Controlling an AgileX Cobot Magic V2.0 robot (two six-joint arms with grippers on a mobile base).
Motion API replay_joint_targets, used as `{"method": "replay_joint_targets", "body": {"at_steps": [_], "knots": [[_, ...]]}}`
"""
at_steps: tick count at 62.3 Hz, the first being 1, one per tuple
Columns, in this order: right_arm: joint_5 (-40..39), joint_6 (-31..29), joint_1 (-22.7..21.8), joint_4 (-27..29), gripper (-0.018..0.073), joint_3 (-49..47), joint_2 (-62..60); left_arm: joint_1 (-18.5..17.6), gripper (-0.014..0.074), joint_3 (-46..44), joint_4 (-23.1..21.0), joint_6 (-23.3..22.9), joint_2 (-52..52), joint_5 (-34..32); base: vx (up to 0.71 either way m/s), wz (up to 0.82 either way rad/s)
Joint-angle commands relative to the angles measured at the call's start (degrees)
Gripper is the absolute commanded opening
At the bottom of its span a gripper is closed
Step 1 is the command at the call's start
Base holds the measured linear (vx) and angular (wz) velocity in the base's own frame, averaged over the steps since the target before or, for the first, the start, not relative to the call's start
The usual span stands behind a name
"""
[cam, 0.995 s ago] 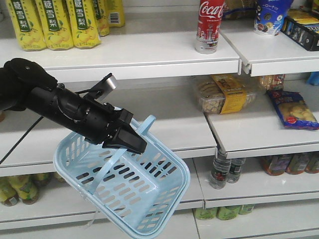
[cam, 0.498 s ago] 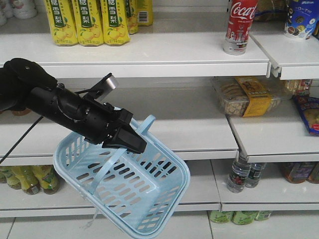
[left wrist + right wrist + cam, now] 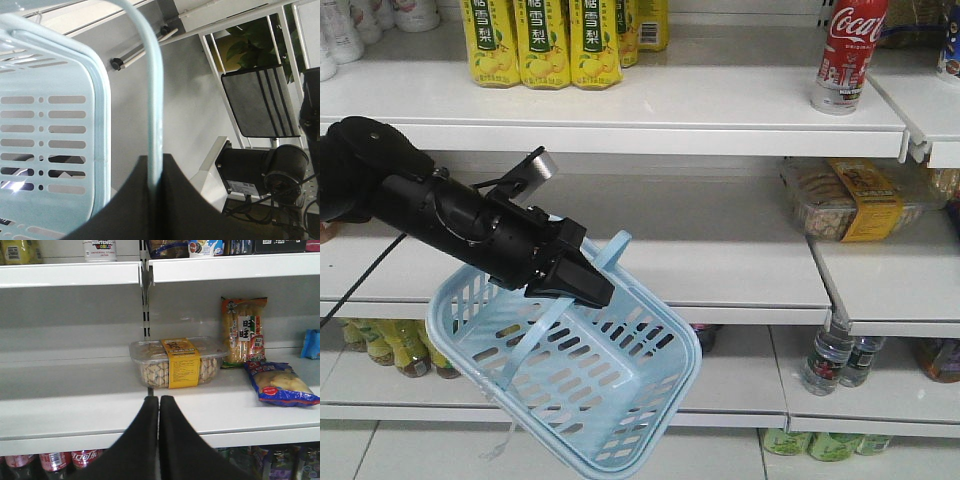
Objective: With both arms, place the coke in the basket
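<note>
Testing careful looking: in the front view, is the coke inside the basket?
No, the coke stands on the top shelf, away from the basket the left gripper holds.

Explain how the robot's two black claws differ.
The left gripper is clamped on the handle of the blue basket; the right gripper is shut on nothing. The left gripper bears that tilted basket; the right gripper points at a biscuit box on a shelf. Both are black and wedge-shaped.

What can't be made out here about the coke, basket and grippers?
1. The coke: top cut off by the front view's upper edge.
2. The right gripper: outside the front view; its wrist view shows only shut tips, so its distance from the coke is unclear.
3. The basket: rim partly hidden behind the left gripper in front view; cropped by the left wrist view's edge.
</note>
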Motion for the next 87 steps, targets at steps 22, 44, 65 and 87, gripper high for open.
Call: {"method": "replay_joint_targets", "body": {"at_steps": [22,44,65,87], "knots": [[-4.23,-0.39,-0.41,-0.17,-0.001,1.1,-0.84,-0.23,-0.0006,-1.86,-4.83,-0.01,-3.07,0.78,0.0,0.01],[-4.23,-0.39,-0.41,-0.17,-0.001,1.1,-0.84,-0.23,-0.0006,-1.86,-4.83,-0.01,-3.07,0.78,0.0,0.0],[-4.18,-0.39,-0.41,-0.17,-0.001,1.1,-0.84,-0.23,-0.0006,-1.86,-4.83,-0.01,-3.07,0.78,0.0,0.0],[-4.24,-0.39,-0.41,-0.17,-0.001,1.1,-0.84,-0.23,-0.0006,-1.86,-4.83,-0.01,-3.07,0.78,0.0,0.0]]}}
